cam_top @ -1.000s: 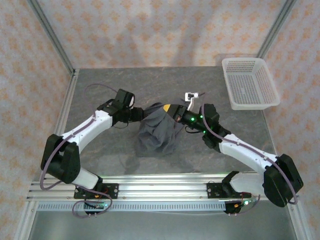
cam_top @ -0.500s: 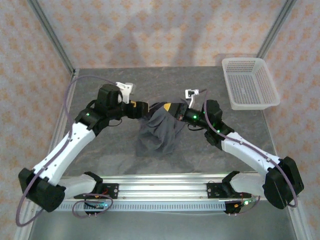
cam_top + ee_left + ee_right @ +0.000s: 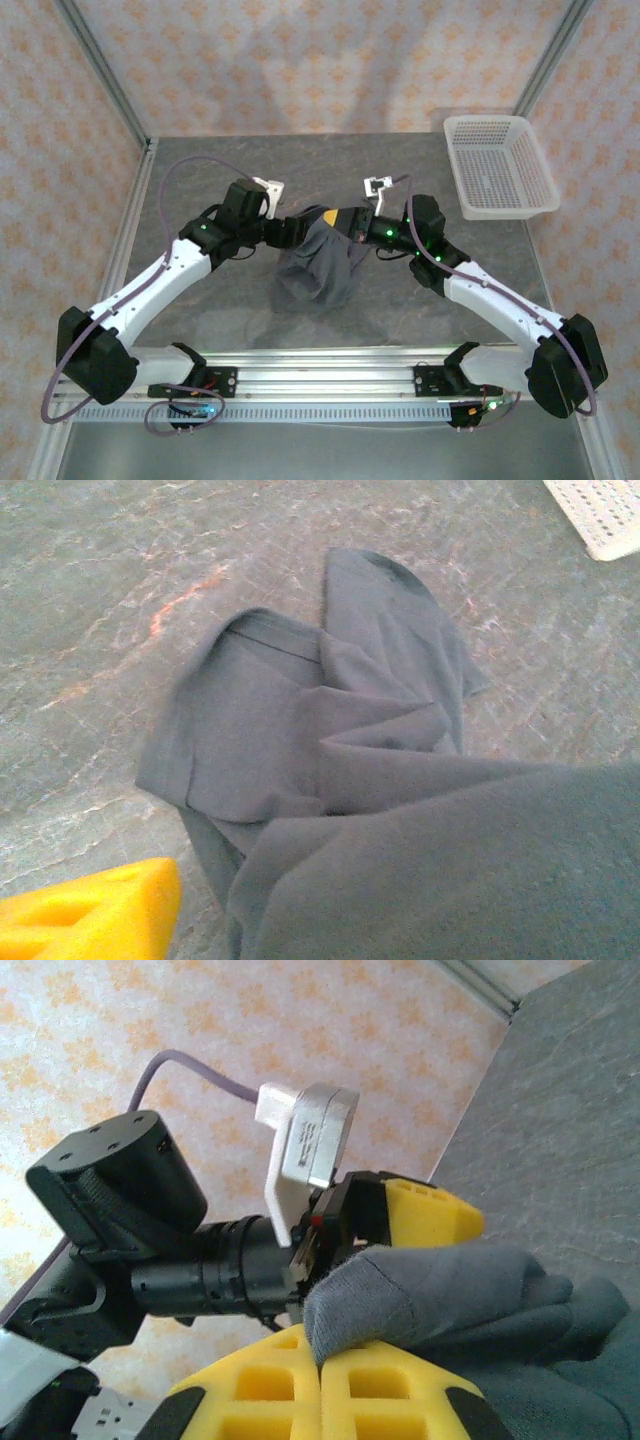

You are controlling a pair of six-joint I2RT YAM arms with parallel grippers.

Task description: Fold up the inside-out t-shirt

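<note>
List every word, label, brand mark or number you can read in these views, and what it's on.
No readable text anywhere.
Plain dark slate-grey cloth t-shirt: no print or tag showing.
White plastic mesh basket: no label.
White camera housing on the left wrist: any marking is too blurred to read.
Grey marbled table top: no writing.

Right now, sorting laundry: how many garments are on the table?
1: a dark grey t-shirt, bunched in the middle of the table; another could hide underneath.
</note>
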